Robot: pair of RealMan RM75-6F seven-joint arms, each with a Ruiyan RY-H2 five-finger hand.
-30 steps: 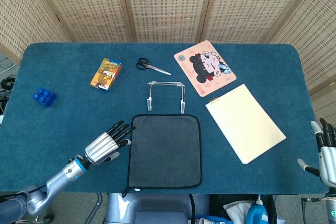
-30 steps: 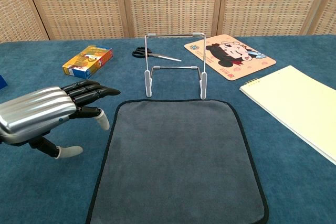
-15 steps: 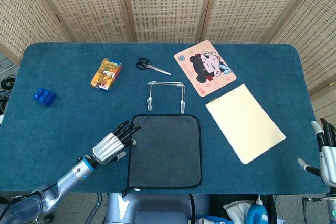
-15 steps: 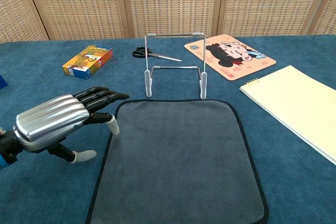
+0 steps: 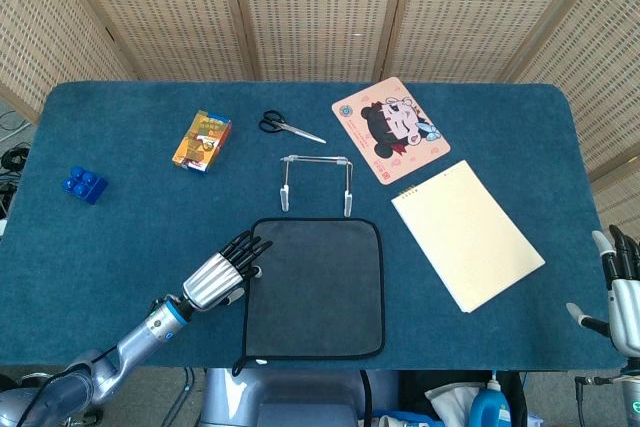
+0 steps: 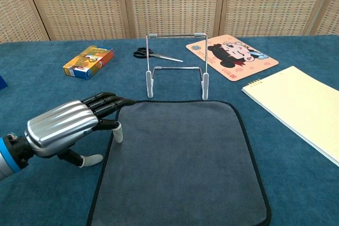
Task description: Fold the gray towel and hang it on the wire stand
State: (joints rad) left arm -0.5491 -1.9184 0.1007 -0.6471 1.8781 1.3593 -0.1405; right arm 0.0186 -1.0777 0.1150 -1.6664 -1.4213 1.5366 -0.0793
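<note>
Lying flat and fully spread, the gray towel [image 5: 314,287] sits on the blue bench [image 5: 120,247] just in front of the wire stand [image 5: 316,182], its far edge nearly at the stand's feet. No fold has been made and nothing hangs on the stand's top bar, so by these pictures the whole task is ahead: the folding, the lifting and the draping.

At the towel's left edge, toward the corner nearest the stand, the left hand [image 6: 69,125] hovers low with its fingers [image 6: 108,101] stretched out and slightly apart, the tips at or just over the black border. It grasps nothing; whether the tips touch the cloth I cannot tell. The thumb points down toward the bench beside the edge, which looks like the start of a pinch on that edge.

Well to the right of the stand, at the bench's near right corner, the right hand [image 5: 622,287] shows only in part in the head view, empty with fingers apart.

Beyond the stand lie scissors [image 5: 290,127] and a cartoon mat [image 5: 390,129]; a notepad [image 5: 467,234] lies to its right, a small box [image 5: 202,141] to its left.
</note>
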